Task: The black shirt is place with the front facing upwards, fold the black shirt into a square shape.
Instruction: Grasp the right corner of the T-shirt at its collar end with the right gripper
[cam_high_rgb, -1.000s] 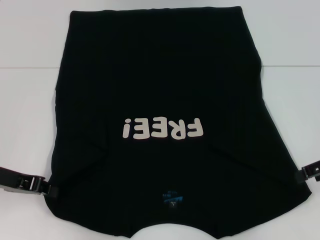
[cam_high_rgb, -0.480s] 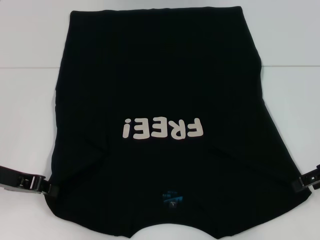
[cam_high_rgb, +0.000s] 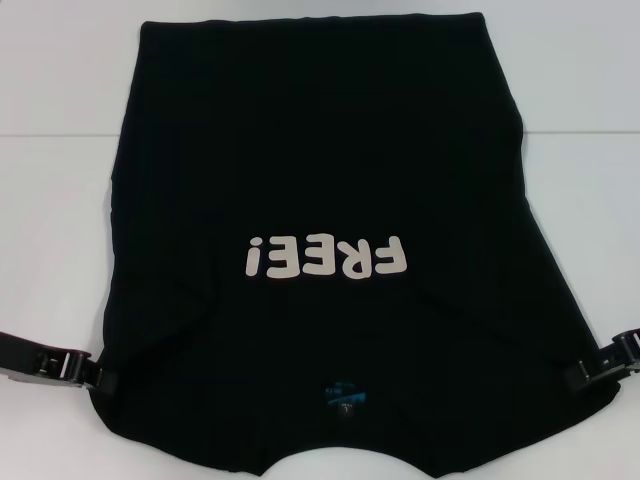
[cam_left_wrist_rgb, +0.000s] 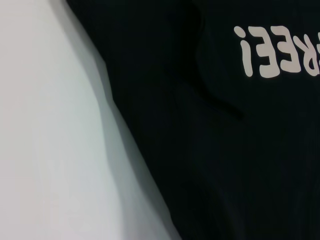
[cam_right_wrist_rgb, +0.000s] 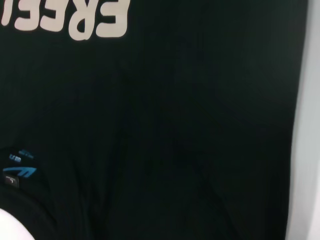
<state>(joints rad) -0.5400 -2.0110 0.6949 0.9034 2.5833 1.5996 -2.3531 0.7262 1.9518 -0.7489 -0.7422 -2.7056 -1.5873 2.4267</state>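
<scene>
The black shirt (cam_high_rgb: 320, 250) lies flat on the white table (cam_high_rgb: 60, 220), collar nearest me. My right gripper (cam_high_rgb: 590, 374) has slid inward onto its shoulder edge (grip width: cannot tell), across from my closed left gripper (cam_high_rgb: 95, 377); whether folding can begin yet, I cannot tell.

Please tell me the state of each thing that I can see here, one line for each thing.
black shirt: spread flat on the table, front up, "FREE!" lettering showing, not yet folded square.
left gripper: at the shirt's near left edge.
right gripper: at the shirt's near right edge.
table: white, under the shirt.
</scene>
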